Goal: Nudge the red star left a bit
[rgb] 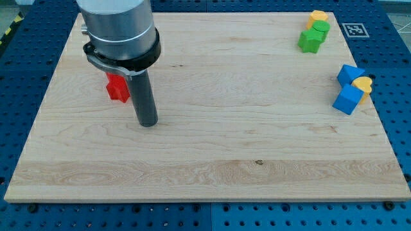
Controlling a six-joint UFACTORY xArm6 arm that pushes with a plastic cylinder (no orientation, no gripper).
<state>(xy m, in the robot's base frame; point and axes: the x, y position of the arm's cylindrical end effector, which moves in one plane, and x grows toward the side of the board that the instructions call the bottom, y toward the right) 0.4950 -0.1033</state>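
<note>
The red star (117,88) lies on the wooden board (212,154) at the view's left, partly hidden behind my rod. My tip (148,123) rests on the board just right of and slightly below the red star, close to it. I cannot tell whether the rod touches the star.
At the view's top right sit a yellow block (318,17), a green cylinder (320,28) and a green star-like block (309,41). At the right edge sit two blue blocks (350,74) (347,99) with a yellow heart (363,85) between them.
</note>
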